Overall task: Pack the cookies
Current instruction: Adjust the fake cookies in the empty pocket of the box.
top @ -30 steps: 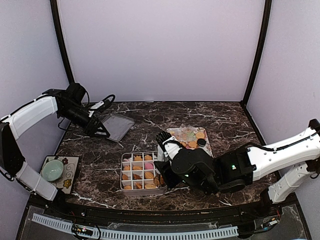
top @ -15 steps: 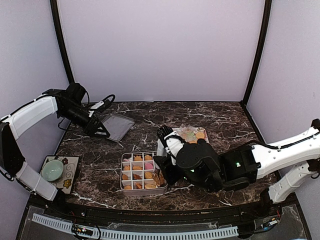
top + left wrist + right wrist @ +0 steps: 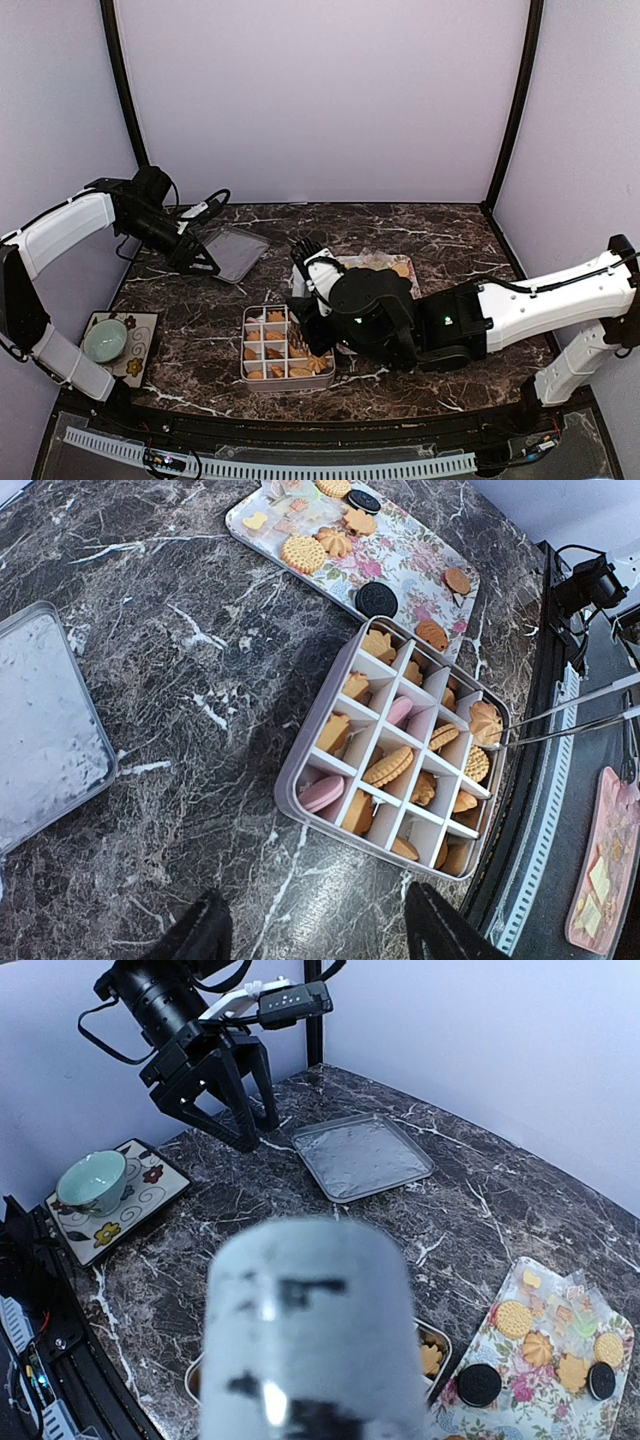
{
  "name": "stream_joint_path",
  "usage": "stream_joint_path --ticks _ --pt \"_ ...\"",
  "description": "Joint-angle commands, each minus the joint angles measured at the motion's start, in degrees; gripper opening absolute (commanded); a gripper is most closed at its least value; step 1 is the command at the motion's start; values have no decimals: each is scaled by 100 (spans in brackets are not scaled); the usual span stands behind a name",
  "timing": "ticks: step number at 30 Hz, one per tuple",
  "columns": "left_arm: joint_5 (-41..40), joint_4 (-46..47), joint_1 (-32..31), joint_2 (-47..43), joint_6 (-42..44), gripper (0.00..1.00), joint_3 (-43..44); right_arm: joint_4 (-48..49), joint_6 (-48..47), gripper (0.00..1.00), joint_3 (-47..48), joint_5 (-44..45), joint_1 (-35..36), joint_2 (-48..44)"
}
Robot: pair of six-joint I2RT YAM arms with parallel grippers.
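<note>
Left end effector (image 3: 322,932) open, empty; tongs (image 3: 570,715) tips at cookie (image 3: 486,720) in box (image 3: 300,780).

Dark marble table (image 3: 450,240), white veins all over. Far left, there's a flat square metal tray (image 3: 233,252). Near left, a pale green teacup (image 3: 105,340) sits on a square flower-painted coaster (image 3: 140,360). Near the middle, a grey divided box (image 3: 300,770), and just beyond it to the right, a floral tray (image 3: 420,565). Metal tongs (image 3: 575,702) reach the box's rim. A pink board (image 3: 605,860) lies past the table's near edge.
</note>
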Motion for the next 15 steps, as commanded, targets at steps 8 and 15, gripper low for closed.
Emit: stream_joint_path --ticks 8,15 --pt "118 -113 16 -144 55 61 -50 285 395 24 -370 -19 -39 -159" --pt "108 -113 25 -133 59 60 -24 -44 616 22 -592 107 -40 -400"
